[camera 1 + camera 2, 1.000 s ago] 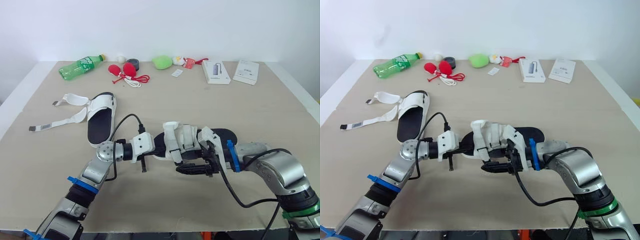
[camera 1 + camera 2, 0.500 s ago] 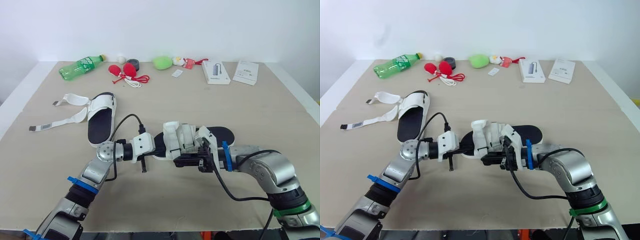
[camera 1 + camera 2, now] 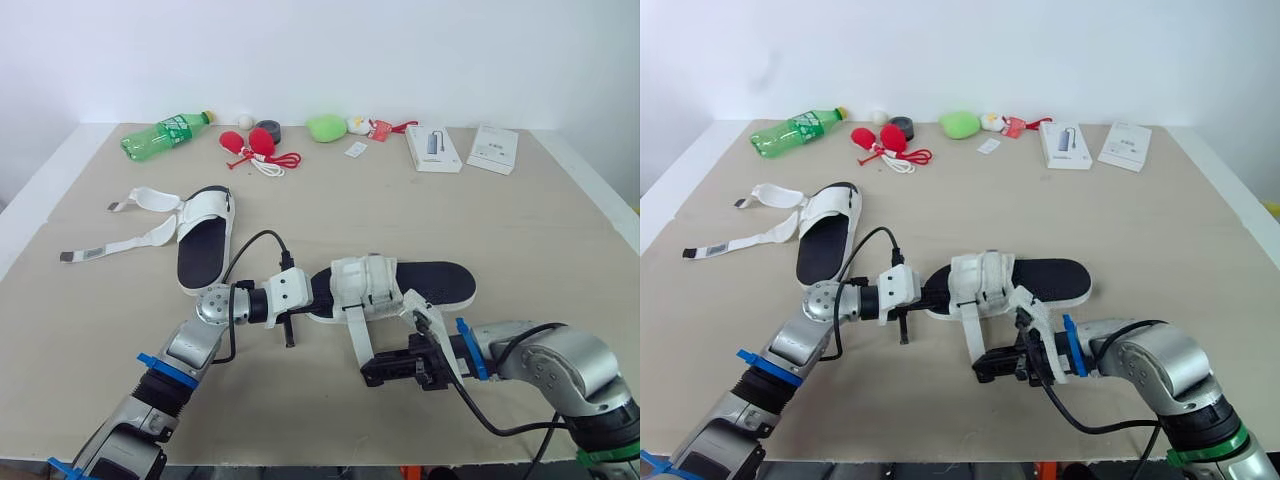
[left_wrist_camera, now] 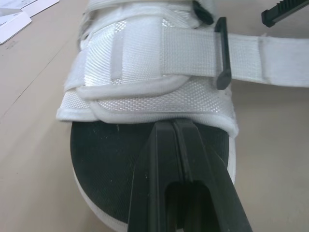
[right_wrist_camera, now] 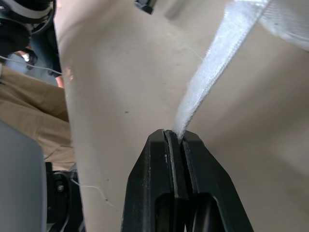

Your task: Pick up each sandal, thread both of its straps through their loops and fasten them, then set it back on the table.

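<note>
Watching from the side: on the head camera, the beige table (image 3: pixel 520 230) has a white-strapped sandal with a black footbed (image 3: pixel 432 282) lying flat a little toward 6 o'clock from the middle, strapped end pointing to 9. The left gripper (image 3: pixel 318 296) is right at that end. The right gripper (image 3: pixel 372 375) sits closer to the 6 o'clock edge, pinching the tip of a white woven strap (image 3: pixel 356 335) that runs off the sandal's upper toward 6. Over at 9 o'clock lies a second white-and-black sandal (image 3: pixel 203 245), unfastened, with its loose white straps (image 3: pixel 150 198) trailing out toward the 9 o'clock edge. Along the 12 o'clock edge there's a green plastic bottle (image 3: pixel 163 135) at about 11, a red bundle with a white cord (image 3: pixel 255 145), a green rounded lump (image 3: pixel 325 126) and two flat white boxes (image 3: pixel 432 147) around 1. On the left wrist camera, the left claw's fingers are pressed together with the tips lying on the black footbed, just short of the upper, and a strap goes through a black plastic loop (image 4: pixel 222 53). On the right wrist camera, the right claw's fingers (image 5: pixel 193 159) are clamped on the strap's end, and the strap rises away over bare tabletop.
</note>
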`<state>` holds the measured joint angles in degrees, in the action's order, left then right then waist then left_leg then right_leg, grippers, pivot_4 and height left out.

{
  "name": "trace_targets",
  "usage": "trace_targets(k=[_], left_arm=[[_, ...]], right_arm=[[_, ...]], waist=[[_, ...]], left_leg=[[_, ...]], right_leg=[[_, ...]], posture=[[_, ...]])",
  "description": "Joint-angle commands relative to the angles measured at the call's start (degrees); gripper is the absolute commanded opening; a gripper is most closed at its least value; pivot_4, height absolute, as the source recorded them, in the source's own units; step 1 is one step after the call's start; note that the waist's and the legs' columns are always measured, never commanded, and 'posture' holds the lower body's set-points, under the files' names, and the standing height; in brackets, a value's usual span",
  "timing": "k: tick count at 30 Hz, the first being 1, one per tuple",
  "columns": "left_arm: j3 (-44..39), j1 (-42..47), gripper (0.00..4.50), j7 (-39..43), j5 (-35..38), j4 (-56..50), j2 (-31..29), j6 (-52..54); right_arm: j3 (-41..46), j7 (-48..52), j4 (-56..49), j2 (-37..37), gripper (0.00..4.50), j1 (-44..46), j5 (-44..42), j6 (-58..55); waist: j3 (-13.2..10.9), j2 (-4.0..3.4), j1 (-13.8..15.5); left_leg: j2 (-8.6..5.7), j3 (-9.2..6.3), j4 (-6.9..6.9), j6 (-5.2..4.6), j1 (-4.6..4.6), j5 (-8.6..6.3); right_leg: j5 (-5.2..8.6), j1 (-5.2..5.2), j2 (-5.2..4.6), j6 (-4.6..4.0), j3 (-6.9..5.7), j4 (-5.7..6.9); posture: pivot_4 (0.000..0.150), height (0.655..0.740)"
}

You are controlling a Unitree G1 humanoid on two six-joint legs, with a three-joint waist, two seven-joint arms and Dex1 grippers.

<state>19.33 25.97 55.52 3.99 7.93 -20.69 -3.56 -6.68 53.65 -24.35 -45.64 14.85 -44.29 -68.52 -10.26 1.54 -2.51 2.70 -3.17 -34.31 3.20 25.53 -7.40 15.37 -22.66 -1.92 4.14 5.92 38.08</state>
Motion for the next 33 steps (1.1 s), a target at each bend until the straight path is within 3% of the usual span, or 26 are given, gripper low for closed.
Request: trace_targets(k=[1, 2, 4, 6, 7, 9, 10, 14, 19, 25, 33], left_arm=[[1.9, -0.9, 0.00, 0.9, -1.7, 1.8, -0.3, 0.9], [2.0, -0.9, 0.00, 0.9, -1.7, 1.8, -0.3, 0.8], [2.1, -0.9, 0.00, 1.0, -1.7, 1.9, -0.3, 0.8], [2.2, -0.7, 0.00, 1.1, -1.7, 2.1, -0.3, 0.7], [2.2, -0.6, 0.00, 1.1, -1.8, 2.2, -0.3, 0.6], [2.2, -0.4, 0.00, 1.3, -1.8, 2.5, -0.3, 0.5], [2.2, -0.3, 0.00, 1.3, -1.8, 2.6, -0.3, 0.4], [2.2, -0.3, 0.00, 1.1, -1.9, 2.8, -0.2, 0.0], [2.5, -0.9, 0.00, 0.6, -2.0, 2.0, 0.1, 0.2], [2.5, -1.4, 0.00, 0.5, -2.0, 1.8, -0.3, 0.1], [2.5, -1.3, 0.00, 0.1, -2.1, 1.7, -0.1, 0.5]], right_arm=[[-0.4, 1.8, -2.6, -0.7, 0.73, 1.6, -4.9, -4.2], [-0.3, 2.8, -2.9, -1.2, 0.73, 2.1, -5.6, -4.2], [-1.7, 10.1, -3.4, -6.4, 1.28, 5.0, -0.8, 4.9], [-2.9, 16.8, -2.5, -10.8, 1.55, 7.6, 4.2, 13.4], [-2.7, 19.5, -1.2, -11.7, 2.20, 8.5, 6.2, 18.3], [-2.2, 24.9, 2.6, -12.1, 2.72, 10.7, 10.4, 30.5], [-2.0, 27.1, 4.8, -11.9, 2.72, 11.9, 12.5, 36.6], [-1.6, 30.7, 19.6, -3.6, 2.72, 15.7, 25.7, 82.3], [-3.8, 32.0, 31.6, 2.9, 2.72, 16.7, 33.1, 117.9], [-8.0, 29.6, 41.0, 4.3, 2.72, 17.4, 37.2, 138.2], [-12.6, 21.2, 47.2, 4.2, 2.72, 20.7, 44.0, 147.7]], waist=[[0.0, -0.01, 0.0], [0.0, 0.00, 0.0], [0.0, 0.00, 0.0], [0.0, -0.06, 0.0], [0.0, -0.06, 0.0], [0.0, 0.01, -0.1], [0.0, 0.02, -0.1], [0.0, 0.03, -0.1], [-0.1, 0.00, 0.0], [-0.1, -0.01, 0.0], [-0.1, -0.01, -0.1]], left_leg=[[0.00, 0.00, 0.00, 0.04, 0.00, -0.03], [0.00, 0.00, 0.00, 0.06, 0.00, -0.04], [0.00, -0.01, 0.00, 0.06, 0.00, -0.04], [0.00, 0.02, -0.03, 0.06, 0.00, -0.04], [-0.01, 0.05, -0.06, 0.07, 0.00, -0.04], [-0.01, 0.06, -0.08, 0.07, 0.00, -0.04], [0.00, 0.06, -0.07, 0.10, -0.08, -0.06], [0.01, 0.05, -0.04, 0.13, -0.13, -0.08], [0.00, 0.06, -0.03, 0.18, -0.27, -0.11], [-0.01, 0.04, 0.01, 0.21, -0.40, -0.13], [-0.01, 0.06, 0.06, 0.21, -0.83, -0.13]], right_leg=[[0.03, 0.00, 0.00, 0.01, 0.00, 0.00], [0.03, -0.01, 0.00, 0.01, 0.01, 0.00], [0.03, 0.00, 0.00, 0.01, -0.01, 0.00], [0.02, -0.01, 0.00, 0.02, 0.03, 0.01], [0.01, -0.02, -0.02, 0.03, 0.05, 0.00], [0.01, -0.04, -0.04, 0.03, 0.04, 0.00], [0.02, -0.02, -0.03, 0.00, 0.00, -0.01], [0.05, 0.04, -0.03, -0.04, -0.03, -0.02], [0.07, 0.27, -0.05, 0.06, -0.07, -0.06], [0.00, 0.45, -0.05, 0.26, -0.03, -0.07], [0.14, 0.83, -0.05, -0.03, 0.06, -0.06]], posture=[[0.150, 0.7400], [0.150, 0.7400], [0.150, 0.7400], [0.150, 0.7400], [0.150, 0.7400], [0.150, 0.7400], [0.150, 0.7400], [0.150, 0.7400], [0.150, 0.7400], [0.150, 0.7400], [0.150, 0.7400]])
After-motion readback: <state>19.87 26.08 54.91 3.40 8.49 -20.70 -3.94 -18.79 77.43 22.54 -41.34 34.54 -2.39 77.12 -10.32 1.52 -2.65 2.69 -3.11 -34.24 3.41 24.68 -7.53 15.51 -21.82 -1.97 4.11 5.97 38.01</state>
